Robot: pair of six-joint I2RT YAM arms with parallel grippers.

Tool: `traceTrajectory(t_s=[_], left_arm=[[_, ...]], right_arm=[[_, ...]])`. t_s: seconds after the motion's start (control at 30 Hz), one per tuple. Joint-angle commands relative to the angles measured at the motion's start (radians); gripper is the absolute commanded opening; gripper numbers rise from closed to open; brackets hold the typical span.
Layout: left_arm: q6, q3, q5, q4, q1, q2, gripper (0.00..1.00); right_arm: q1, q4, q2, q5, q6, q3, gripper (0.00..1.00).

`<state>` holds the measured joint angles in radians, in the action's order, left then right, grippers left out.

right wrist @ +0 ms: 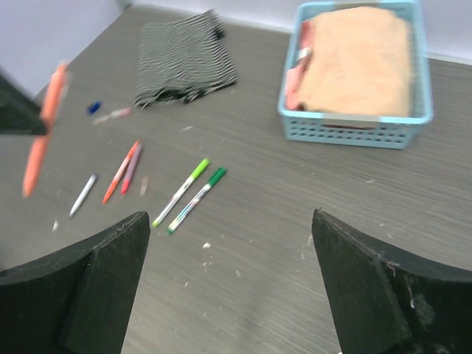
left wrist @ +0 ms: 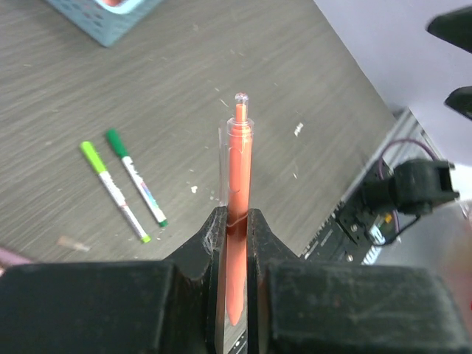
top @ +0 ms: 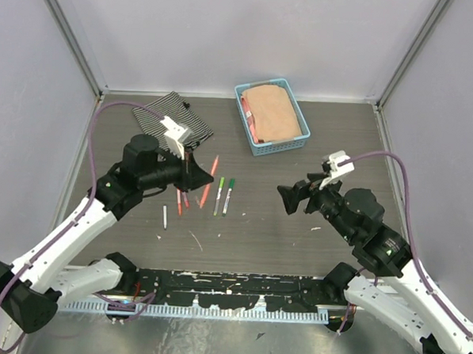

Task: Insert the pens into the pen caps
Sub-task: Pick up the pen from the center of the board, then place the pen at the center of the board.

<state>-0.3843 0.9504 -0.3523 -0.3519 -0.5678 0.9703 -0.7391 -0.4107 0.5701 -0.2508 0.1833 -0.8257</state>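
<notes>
My left gripper (top: 202, 176) is shut on an orange-red pen (left wrist: 239, 158), held off the table; the pen also shows in the right wrist view (right wrist: 43, 133). My right gripper (top: 286, 198) is open and empty, facing the left one from some way to the right. Two white pens with green caps (top: 223, 196) lie side by side on the table between the grippers. An orange pen and a pink pen (right wrist: 125, 169) and a white pen (right wrist: 82, 195) lie further left. A small dark blue pen cap (right wrist: 94, 108) sits by the striped cloth.
A light blue basket (top: 252, 140) holding tan cloth stands at the back centre. A striped cloth (top: 156, 113) lies at the back left. A small pinkish piece (right wrist: 112, 115) lies beside the blue cap. Grey walls close off the table's sides and back.
</notes>
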Motion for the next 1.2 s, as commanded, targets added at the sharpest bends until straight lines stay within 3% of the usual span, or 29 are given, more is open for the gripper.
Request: traceTrajectory(t_s=[0.0,0.17,0.4,0.57,0.67,0.9,1.03,1.17], left_arm=[[0.073,0.029,-0.101,0.041,-0.071,0.045,0.00],[0.119,0.131,-0.009,-0.051,-0.158,0.144,0.00],[0.179,0.160,0.015,-0.055,-0.253,0.169,0.00],[0.186,0.164,0.050,-0.067,-0.271,0.166,0.00],[0.186,0.163,0.055,-0.071,-0.273,0.159,0.00],[0.177,0.176,0.123,-0.095,-0.274,0.147,0.00],[0.177,0.165,0.101,-0.084,-0.278,0.129,0.00],[0.185,0.163,0.066,-0.072,-0.290,0.115,0.00]], right_arm=[[0.000,0.003,0.017,0.334,-0.168,-0.027,0.95],[0.000,0.018,0.043,0.390,-0.210,-0.006,0.96],[0.000,0.315,-0.016,0.468,-0.238,0.161,0.99],[0.000,0.275,0.035,0.318,-0.288,0.133,0.99],[0.000,0.221,0.070,0.407,-0.330,0.079,0.99],[0.001,0.302,0.041,0.590,-0.398,0.117,0.99],[0.000,0.265,0.071,0.576,-0.459,0.079,0.99],[0.000,0.371,0.047,0.606,-0.497,0.131,0.99]])
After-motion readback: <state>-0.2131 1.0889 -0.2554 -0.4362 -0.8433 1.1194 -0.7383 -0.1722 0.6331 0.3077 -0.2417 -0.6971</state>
